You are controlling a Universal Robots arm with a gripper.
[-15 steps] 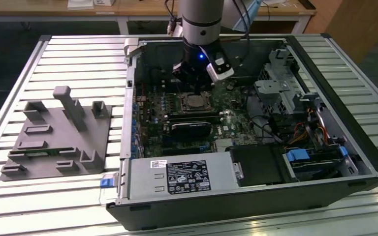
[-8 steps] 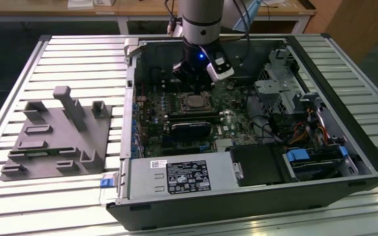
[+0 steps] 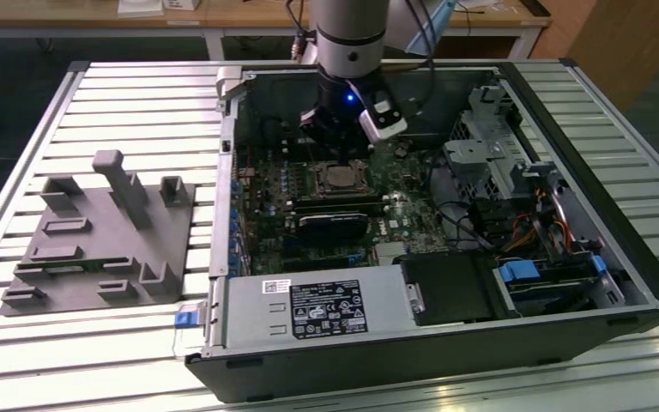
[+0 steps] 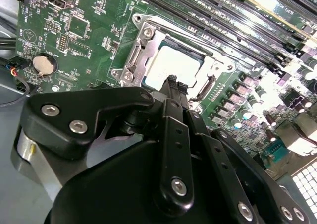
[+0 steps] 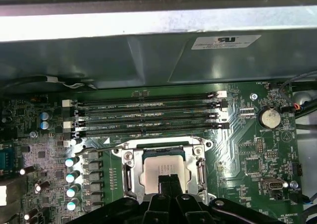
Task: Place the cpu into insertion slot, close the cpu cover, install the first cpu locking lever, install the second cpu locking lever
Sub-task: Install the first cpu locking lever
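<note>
I judge the cpu [image 5: 163, 165] to be light, stiff and fragile on its underside. Its pale silver-grey lid looks smooth and slippery, so I'd take it only by opposite edges, never by the contact face. It lies flat in the insertion slot [image 5: 124, 157] on the far half of the motherboard [image 3: 263, 219], and the silver cpu cover [image 5: 200, 170] appears to lie down around it. My gripper [image 5: 171, 180] hangs right over the chip, fingers pressed together with nothing between them.
</note>
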